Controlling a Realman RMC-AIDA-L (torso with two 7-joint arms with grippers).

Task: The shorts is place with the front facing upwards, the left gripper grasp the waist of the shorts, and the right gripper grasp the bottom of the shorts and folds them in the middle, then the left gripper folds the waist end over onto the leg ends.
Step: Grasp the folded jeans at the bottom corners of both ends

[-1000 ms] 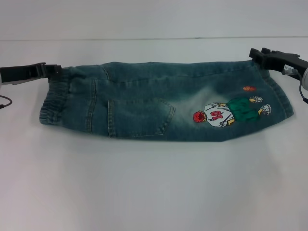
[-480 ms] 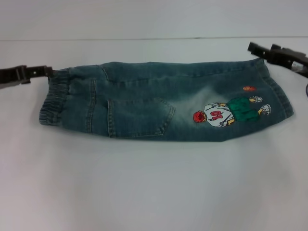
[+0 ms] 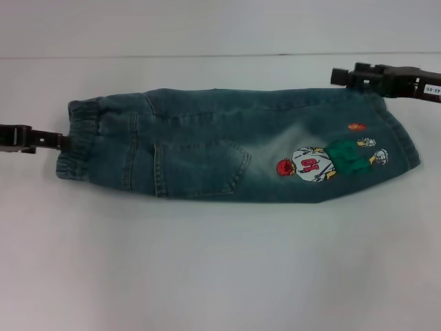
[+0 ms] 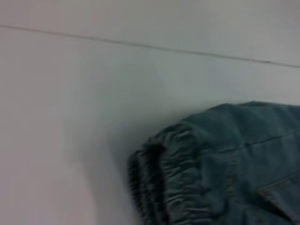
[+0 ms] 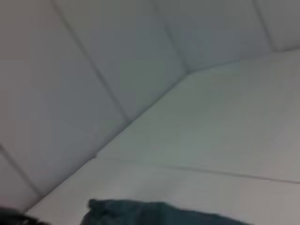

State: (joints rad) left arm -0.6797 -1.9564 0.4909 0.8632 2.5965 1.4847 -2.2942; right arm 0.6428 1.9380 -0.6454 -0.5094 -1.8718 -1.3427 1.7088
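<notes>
The blue denim shorts [image 3: 207, 148] lie flat on the white table [image 3: 220, 262], folded lengthwise. A pocket and an embroidered cartoon figure [image 3: 324, 160] face up. The elastic waist [image 3: 77, 138] is at the left and the leg ends [image 3: 400, 134] at the right. My left gripper [image 3: 60, 141] sits low at the waist's outer edge, about mid-height of the waistband. My right gripper [image 3: 337, 76] hovers by the far corner of the leg ends. The left wrist view shows the gathered waistband [image 4: 173, 178] close up. The right wrist view shows only a strip of denim [image 5: 154, 213].
Bare white tabletop surrounds the shorts on the near side and at the far side up to the table's back edge [image 3: 220, 55]. A pale wall rises behind it [image 5: 93, 56].
Both grippers have come off the far corners of the shorts. The left one moved toward me along the waistband. The right one pulled back, then shifted left near the leg-end corner. The waist settled flat.
</notes>
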